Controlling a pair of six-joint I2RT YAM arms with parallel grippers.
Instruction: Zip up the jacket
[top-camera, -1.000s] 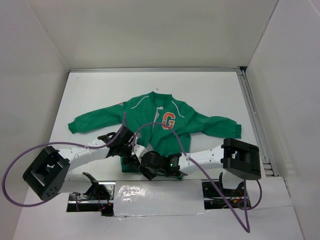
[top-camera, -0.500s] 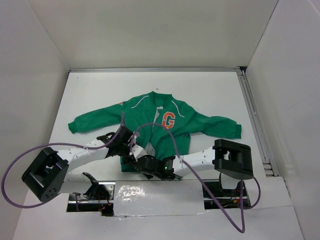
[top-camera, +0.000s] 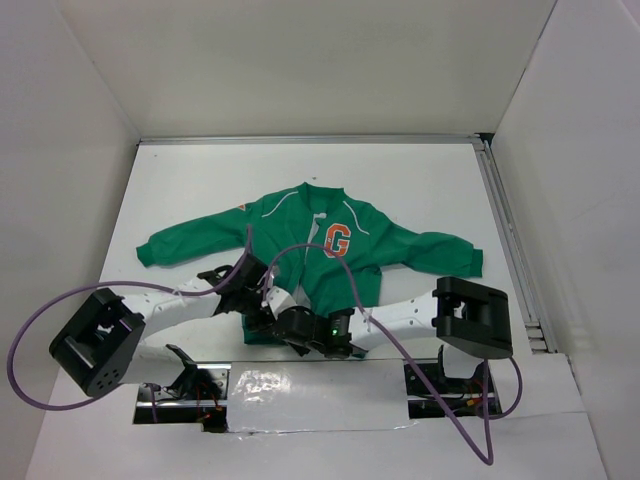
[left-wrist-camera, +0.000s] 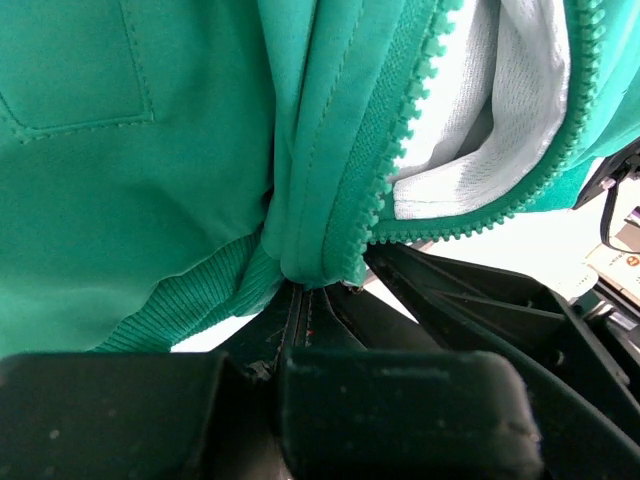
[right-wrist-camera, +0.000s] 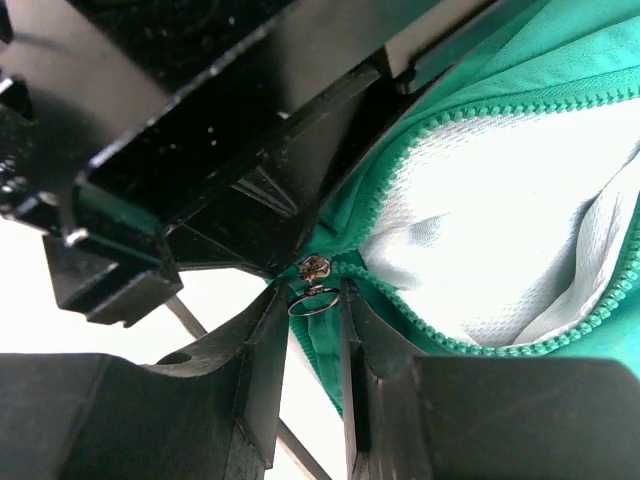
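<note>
Left wrist view: clamped tight with the left gripper (left-wrist-camera: 300, 297) on the jacket (left-wrist-camera: 130, 170), right at the foot of the zip where the ribbed hem (left-wrist-camera: 190, 300) meets the 2 rows of teeth (left-wrist-camera: 400, 150). Judged to be an anchor: pins the bottom end so the fabric can be held taut against an upward pull.

Right wrist view: set with the right gripper (right-wrist-camera: 313, 312) just under the slider (right-wrist-camera: 313, 268), with the wire pull ring (right-wrist-camera: 314, 300) between the 2 fingers (right-wrist-camera: 268, 340). Only a narrow gap there, almost filled by the ring; cannot tell whether pinched yet or merely straddled. Placed so, presumably, to take the ring and draw the slider away from the left gripper, up the teeth.

Top external view: lies flat beyond both grippers, collar (top-camera: 310, 190) farthest from them, sleeves (top-camera: 190, 245) spread to either side, hem beneath the fingertips. Green fabric, white mesh lining (right-wrist-camera: 480, 200) showing in the open front just past the right gripper, thin white shoulder piping (top-camera: 283, 205), orange "G" patch (top-camera: 338, 241) on the chest. Unzipped along nearly the whole front, slider at the very bottom.
</note>
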